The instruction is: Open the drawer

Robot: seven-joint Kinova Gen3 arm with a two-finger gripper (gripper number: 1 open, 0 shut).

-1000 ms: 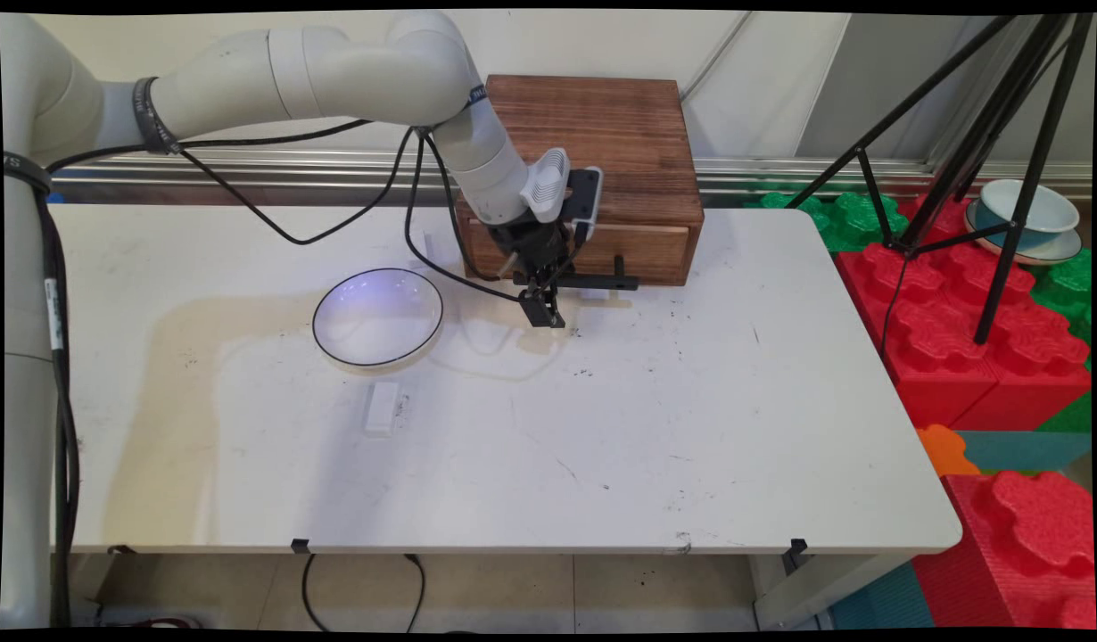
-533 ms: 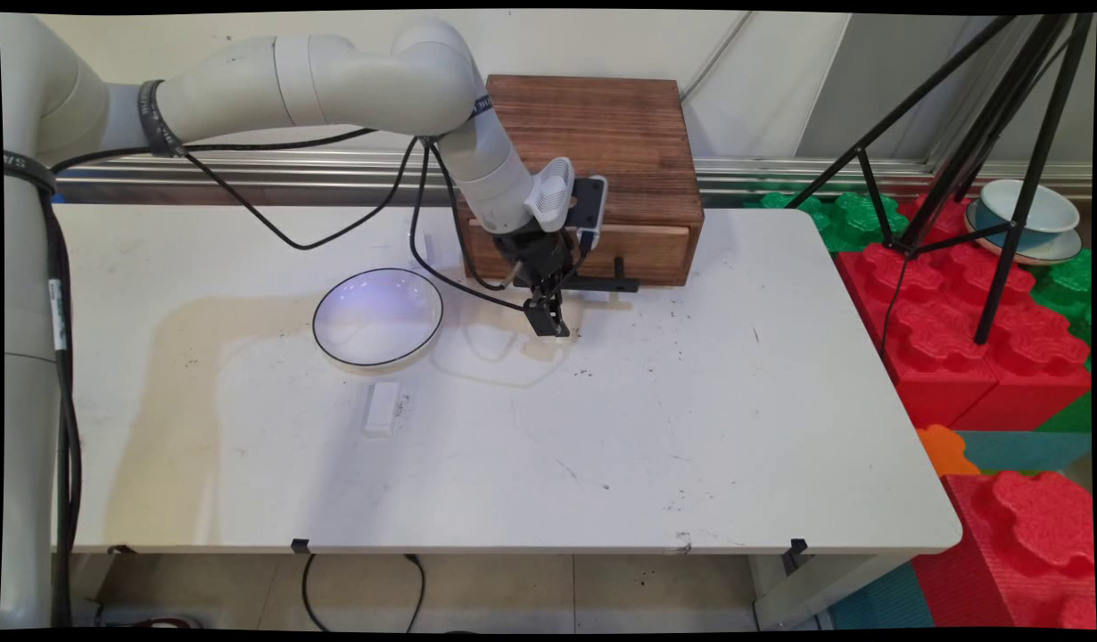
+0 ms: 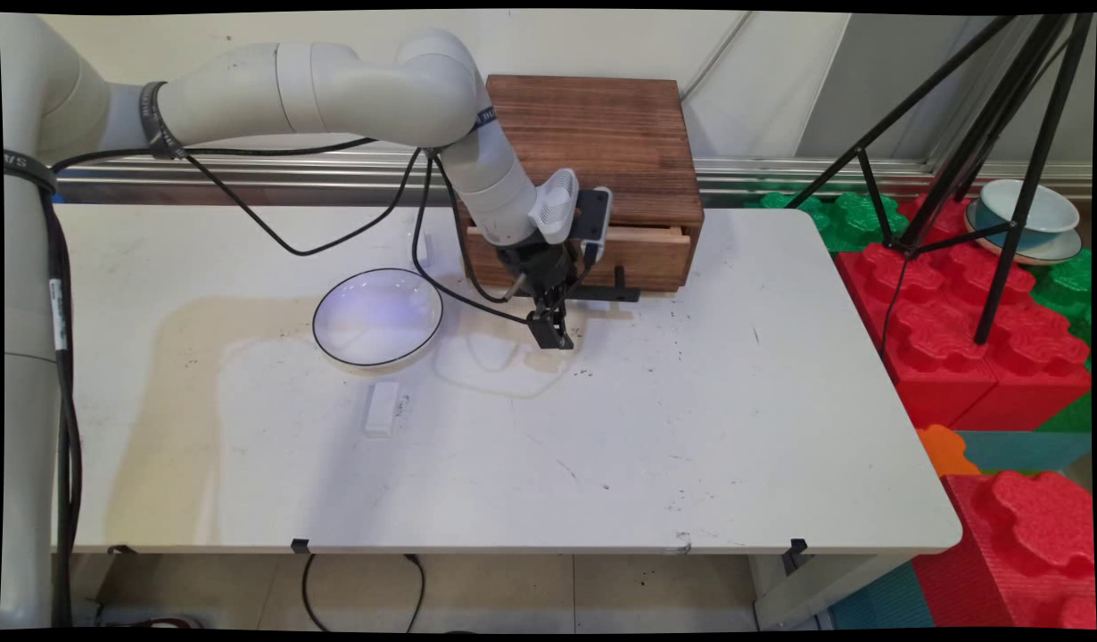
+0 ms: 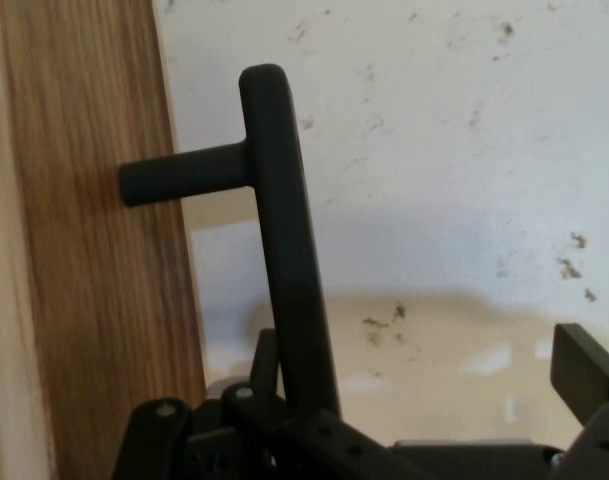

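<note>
The gripper (image 3: 549, 333) hangs low at the drawer (image 3: 642, 251) front of the wooden box (image 3: 602, 143) – fingers (image 4: 584, 372) apart, the black handle (image 4: 284, 240) standing between them, one pressing on it from behind. Left on the white table (image 3: 691, 428) sit a plate (image 3: 377, 316) and a small white block (image 3: 381, 407) – red foam blocks (image 3: 950, 312) lie beyond.

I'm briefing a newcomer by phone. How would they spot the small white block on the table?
Start at the wooden drawer box at the table's far edge, then find the black-rimmed white plate to its left. The small white block lies just nearer than that plate, apart from it: a rectangular white thing, flat and rimless.
</note>
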